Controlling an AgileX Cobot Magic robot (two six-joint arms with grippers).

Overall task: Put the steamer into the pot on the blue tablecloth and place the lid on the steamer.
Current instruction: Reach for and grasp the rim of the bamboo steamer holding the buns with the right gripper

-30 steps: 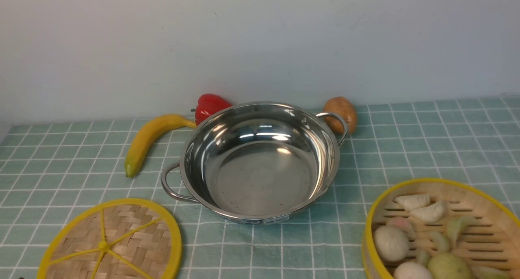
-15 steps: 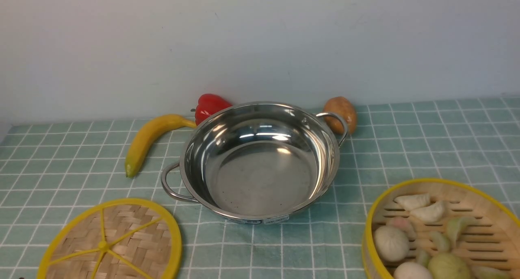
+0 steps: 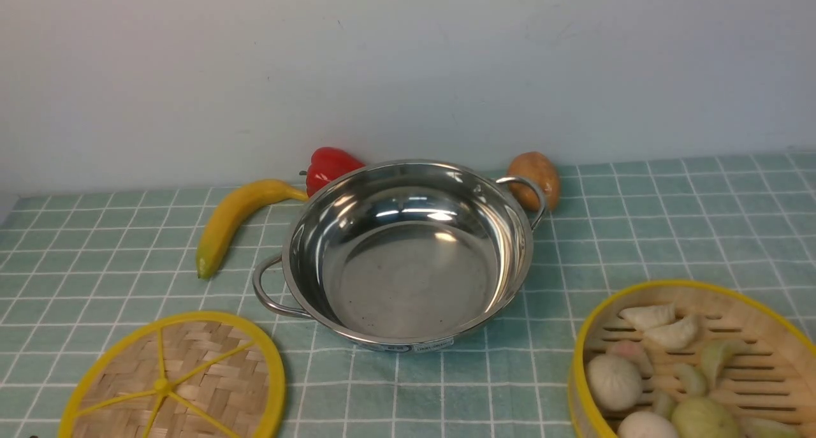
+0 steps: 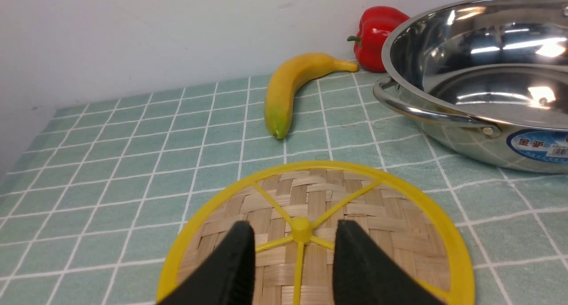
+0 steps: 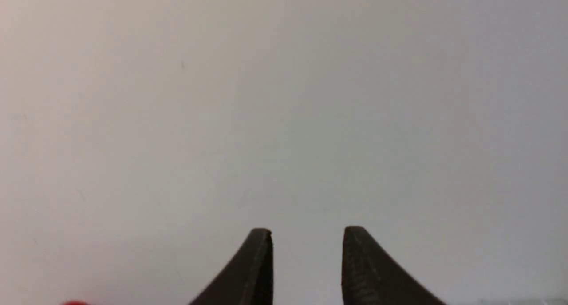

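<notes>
The shiny steel pot (image 3: 408, 253) stands empty in the middle of the blue tablecloth (image 3: 669, 234). At the front right sits the steamer (image 3: 695, 361), a bamboo basket with buns and dumplings inside. The flat woven lid (image 3: 172, 380) lies at the front left. In the left wrist view my left gripper (image 4: 295, 227) hangs part open in front of the lid (image 4: 319, 216), its two fingers either side of the yellow hub, nothing held; the pot (image 4: 488, 74) is beyond. My right gripper (image 5: 307, 231) is part open and empty, facing the bare wall. Neither gripper shows in the front view.
A yellow banana (image 3: 233, 218) lies left of the pot. A red pepper (image 3: 328, 167) and a brown potato (image 3: 535, 176) sit behind the pot against the wall (image 3: 408, 62).
</notes>
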